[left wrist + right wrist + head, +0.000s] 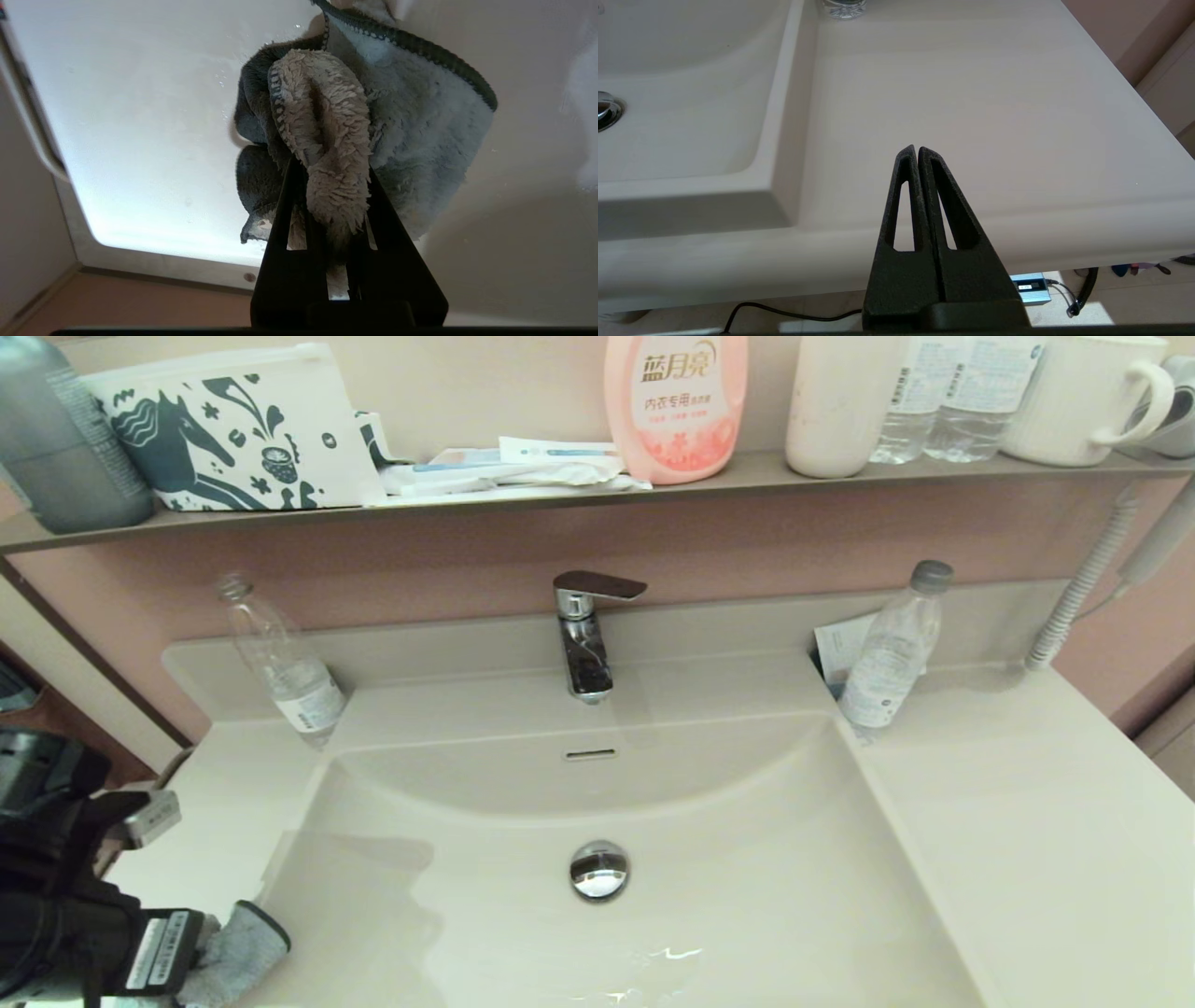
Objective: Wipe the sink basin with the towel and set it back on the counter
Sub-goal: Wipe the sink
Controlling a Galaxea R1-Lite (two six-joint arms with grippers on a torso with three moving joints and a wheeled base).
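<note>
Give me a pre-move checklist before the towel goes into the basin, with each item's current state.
1. Grip: left gripper shut on the towel: ok.
2. Towel position: at the counter's near left edge, not yet in the sink basin: not ok.
3. Basin path: only the drain plug sits in it: ok.
4. Bottles stand on the counter outside the basin: ok.
5. Right gripper shut, empty, parked off the counter's front edge: ok.
6. Towel dampness: cannot tell.
</note>
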